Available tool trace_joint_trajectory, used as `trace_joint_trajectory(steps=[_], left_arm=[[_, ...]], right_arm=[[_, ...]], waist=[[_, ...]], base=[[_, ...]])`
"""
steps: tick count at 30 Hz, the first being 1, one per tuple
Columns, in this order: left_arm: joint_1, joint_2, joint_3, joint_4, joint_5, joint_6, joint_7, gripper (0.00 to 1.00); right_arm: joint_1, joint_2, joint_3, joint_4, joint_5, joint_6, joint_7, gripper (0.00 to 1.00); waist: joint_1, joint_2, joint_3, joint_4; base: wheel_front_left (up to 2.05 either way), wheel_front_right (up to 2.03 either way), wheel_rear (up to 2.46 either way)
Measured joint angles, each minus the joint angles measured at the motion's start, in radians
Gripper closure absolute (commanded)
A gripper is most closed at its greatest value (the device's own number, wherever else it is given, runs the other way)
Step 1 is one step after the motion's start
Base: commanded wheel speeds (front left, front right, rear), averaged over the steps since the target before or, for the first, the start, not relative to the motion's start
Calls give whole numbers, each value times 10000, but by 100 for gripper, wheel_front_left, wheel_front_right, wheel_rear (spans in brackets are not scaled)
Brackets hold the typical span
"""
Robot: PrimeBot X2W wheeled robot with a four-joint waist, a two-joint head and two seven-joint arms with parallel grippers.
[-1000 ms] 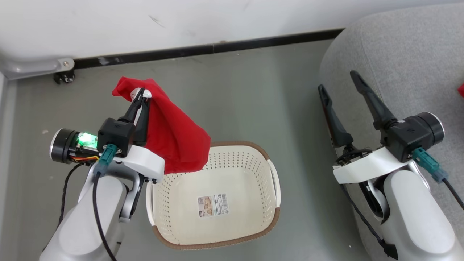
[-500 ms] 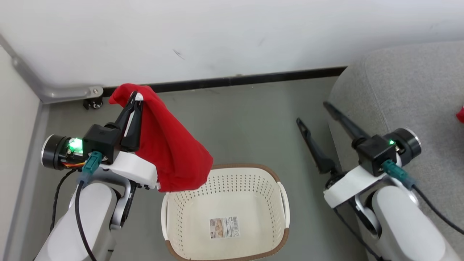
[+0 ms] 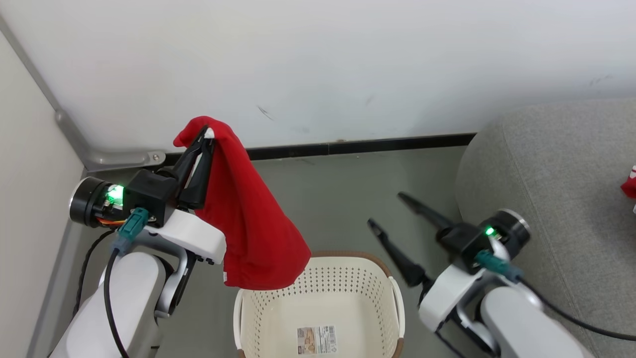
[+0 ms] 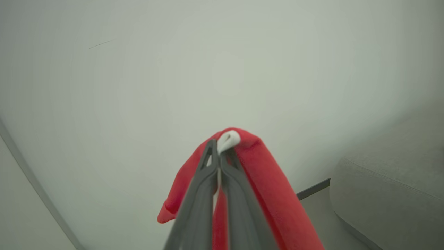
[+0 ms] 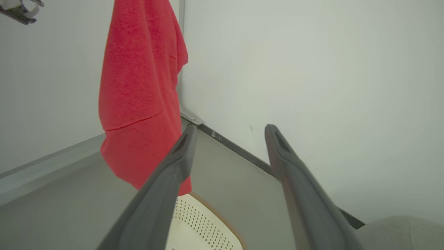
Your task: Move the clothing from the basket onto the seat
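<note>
My left gripper (image 3: 207,135) is shut on a bright red piece of clothing (image 3: 248,219) with a bit of white trim at the pinch. The garment hangs down from the fingertips, its lower edge just above the cream basket (image 3: 278,308) at the bottom middle. The basket holds nothing but its paper label (image 3: 316,339). In the left wrist view the closed fingers (image 4: 222,187) pinch the red clothing (image 4: 267,187). My right gripper (image 3: 387,211) stands open and empty between the basket and the grey seat (image 3: 561,179). Another red scrap of clothing (image 3: 630,185) lies on the seat's right edge.
A white wall with a black baseboard (image 3: 357,146) runs behind the grey floor (image 3: 338,199). A grey metal bracket (image 3: 119,159) sits in the left corner. In the right wrist view the hanging red clothing (image 5: 138,97) and basket rim (image 5: 208,225) lie ahead of the open fingers.
The camera has tilted up, so the basket sits lower in view. My left arm has lifted the red garment higher. My right gripper has swung left, off the seat.
</note>
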Motion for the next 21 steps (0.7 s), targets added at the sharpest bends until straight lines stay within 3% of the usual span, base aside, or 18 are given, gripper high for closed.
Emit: trace_joint_trajectory(steps=[7, 21], left_arm=[[-101, -4, -174, -320, 15, -173, 324, 100], [-486, -207, -449, -552, 48, -171, 1256, 100]], right_arm=[[21, -138, 1404, 25, 468, 0, 276, 0], [171, 194, 2876, 161, 1338, 0, 303, 0]], waist=[[0, 0, -403, 78], [0, 0, -867, 19]], base=[[0, 0, 0], [0, 0, 0]])
